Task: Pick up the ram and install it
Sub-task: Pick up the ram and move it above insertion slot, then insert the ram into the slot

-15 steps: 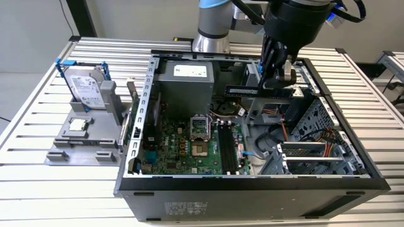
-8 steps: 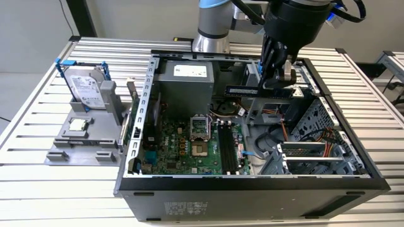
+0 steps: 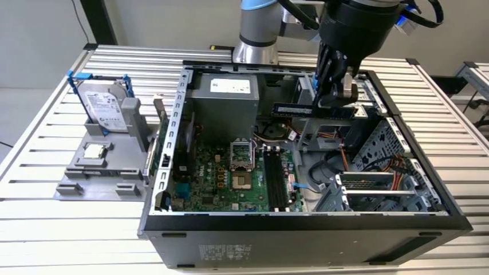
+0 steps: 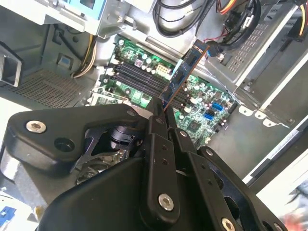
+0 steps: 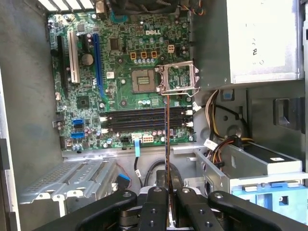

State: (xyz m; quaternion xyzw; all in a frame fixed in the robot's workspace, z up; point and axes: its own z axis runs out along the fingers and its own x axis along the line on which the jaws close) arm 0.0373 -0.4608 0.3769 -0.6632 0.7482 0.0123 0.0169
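Note:
My gripper [image 3: 336,105] hangs over the back right of the open computer case [image 3: 306,220], shut on the ram [image 3: 294,109]. The ram is a long dark stick held level, sticking out toward the exterior view's left. In the second wrist view the ram [image 4: 185,72] juts out from the black fingers [image 4: 159,127] over the green motherboard [image 4: 202,103]. It appears edge-on as a thin line in the first wrist view, the ram [image 5: 167,144] crossing above the black memory slots [image 5: 144,119]. The same slots [image 3: 279,177] lie well below the gripper in the exterior view.
A grey power supply [image 3: 225,100] fills the case's back corner, and a drive cage [image 3: 382,183] with cables lines its right side. The processor socket [image 5: 178,79] stands open. Outside on the slatted table, a grey fixture [image 3: 99,172] holds a hard drive [image 3: 103,106] and a processor chip [image 3: 94,151].

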